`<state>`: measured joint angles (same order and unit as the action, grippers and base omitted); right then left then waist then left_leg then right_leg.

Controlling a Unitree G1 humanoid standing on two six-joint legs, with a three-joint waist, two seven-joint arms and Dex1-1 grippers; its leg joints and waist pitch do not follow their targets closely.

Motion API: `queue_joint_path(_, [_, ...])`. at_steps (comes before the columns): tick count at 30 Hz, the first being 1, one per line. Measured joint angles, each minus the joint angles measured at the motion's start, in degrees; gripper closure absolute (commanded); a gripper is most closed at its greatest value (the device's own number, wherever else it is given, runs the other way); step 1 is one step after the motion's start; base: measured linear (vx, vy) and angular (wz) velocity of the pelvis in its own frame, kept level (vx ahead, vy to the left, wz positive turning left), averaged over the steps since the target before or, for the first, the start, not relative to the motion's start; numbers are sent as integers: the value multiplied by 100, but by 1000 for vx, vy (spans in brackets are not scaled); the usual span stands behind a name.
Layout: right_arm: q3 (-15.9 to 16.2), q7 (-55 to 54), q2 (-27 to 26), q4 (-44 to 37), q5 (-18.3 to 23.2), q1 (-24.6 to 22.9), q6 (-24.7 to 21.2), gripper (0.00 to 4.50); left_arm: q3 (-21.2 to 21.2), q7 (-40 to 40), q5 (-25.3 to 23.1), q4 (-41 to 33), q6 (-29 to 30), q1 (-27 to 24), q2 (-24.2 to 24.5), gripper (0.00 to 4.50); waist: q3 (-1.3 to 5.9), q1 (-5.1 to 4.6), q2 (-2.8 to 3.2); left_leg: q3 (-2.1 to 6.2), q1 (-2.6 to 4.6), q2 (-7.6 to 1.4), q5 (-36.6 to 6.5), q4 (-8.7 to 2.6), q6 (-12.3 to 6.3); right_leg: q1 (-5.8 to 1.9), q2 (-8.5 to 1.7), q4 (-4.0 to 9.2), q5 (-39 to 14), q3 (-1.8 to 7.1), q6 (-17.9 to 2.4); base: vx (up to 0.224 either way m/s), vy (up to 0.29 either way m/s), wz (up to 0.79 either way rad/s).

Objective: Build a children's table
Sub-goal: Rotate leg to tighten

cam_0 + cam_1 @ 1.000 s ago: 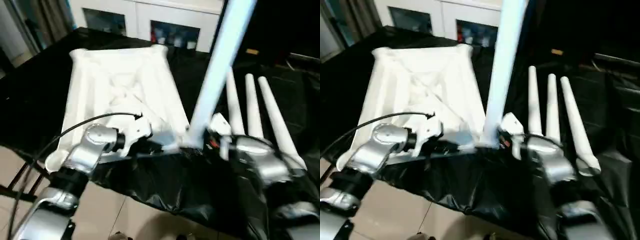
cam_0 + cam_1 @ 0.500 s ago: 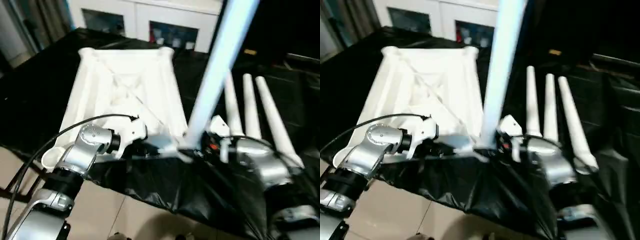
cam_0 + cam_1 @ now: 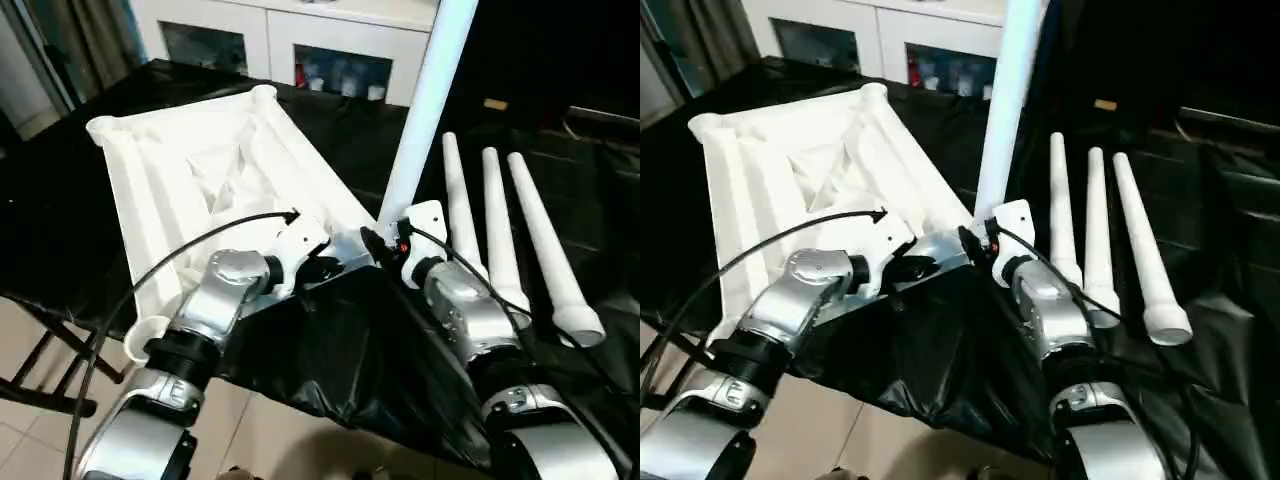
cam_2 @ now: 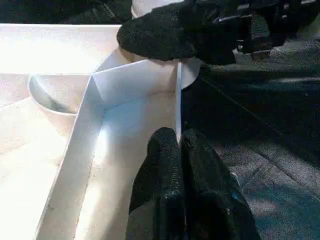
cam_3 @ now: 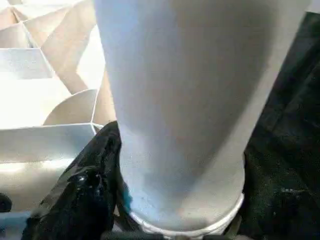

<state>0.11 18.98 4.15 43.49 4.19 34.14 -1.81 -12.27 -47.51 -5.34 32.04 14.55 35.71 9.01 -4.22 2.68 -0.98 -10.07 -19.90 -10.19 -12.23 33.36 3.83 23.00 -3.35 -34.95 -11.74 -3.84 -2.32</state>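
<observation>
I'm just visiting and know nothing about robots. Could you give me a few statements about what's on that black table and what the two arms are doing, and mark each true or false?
1. The white plastic ribbed tabletop lies underside up on the black-covered table. True.
2. The right gripper holds a long white tube leg upright at the tabletop's near corner. True.
3. Five spare legs lie on the cover. False: three spare white legs lie side by side to the robot's right.
4. The left gripper hangs free above the floor. False: its black fingers pinch a thin edge wall of the tabletop.
</observation>
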Motion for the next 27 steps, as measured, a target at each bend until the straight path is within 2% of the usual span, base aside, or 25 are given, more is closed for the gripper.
queue_joint_path(3, [-3, 13, -25, 66, -32, 2, 111, 70, 0, 3, -12, 0, -16, -5, 0, 450, 0, -1, 0, 0, -1, 0, 0, 5, 0, 0, -1, 0, 0, 0, 0, 0, 0, 0])
queue_joint_path(8, [31, 340, 35, 77, -37, -5, 248, 70, -14, -155, -12, -78, -139, -69, 118, 450, 0, -3, 2, 0, -3, 0, 0, -6, 0, 5, -1, 0, -2, -1, 3, 0, 0, 0])
queue_joint_path(11, [299, 1322, 392, -216, 6, -202, 268, 70, -84, -696, 109, -238, -388, -209, 467, 450, -1, -1, 3, 0, -4, -2, 1, -19, -1, 9, 0, -1, -11, -6, 4, 0, 0, 0])
queue_joint_path(15, [492, 2213, 710, -573, 143, -438, 254, 70, -127, -1200, 193, -253, -611, -259, 695, 450, -4, 16, 1, 0, -10, -2, 0, -15, -3, 11, 0, 0, -12, -5, 4, 0, 0, 0])
queue_joint_path(20, [863, 3760, 1390, -1185, 369, -751, 162, 70, -219, -1987, 392, -383, -799, -375, 1050, 450, -7, 71, -3, -1, -12, -2, -1, -16, -6, 12, 0, 2, -15, -6, 3, 0, 0, 0])
queue_joint_path(22, [933, 4094, 1501, -1265, 428, -760, 90, 70, -238, -2186, 401, -391, -828, -377, 1098, 450, -8, 74, -4, -1, -13, -3, -1, -15, -6, 12, 0, 0, -15, -6, 3, 0, 0, 0])
queue_joint_path(23, [961, 4235, 1562, -1310, 438, -768, 61, 94, -252, -2261, 413, -399, -835, -381, 1125, 450, -9, 76, -5, -1, -13, -3, -1, -14, -5, 12, 0, 0, -15, -6, 3, 0, 0, 0])
queue_joint_path(27, [1034, 4652, 1736, -1417, 453, -767, -52, 107, -341, -2506, 477, -412, -891, -381, 1235, 450, -11, 87, -9, -1, -13, -3, -1, -13, -5, 12, 0, 0, -15, -7, 3, 0, 0, 0])
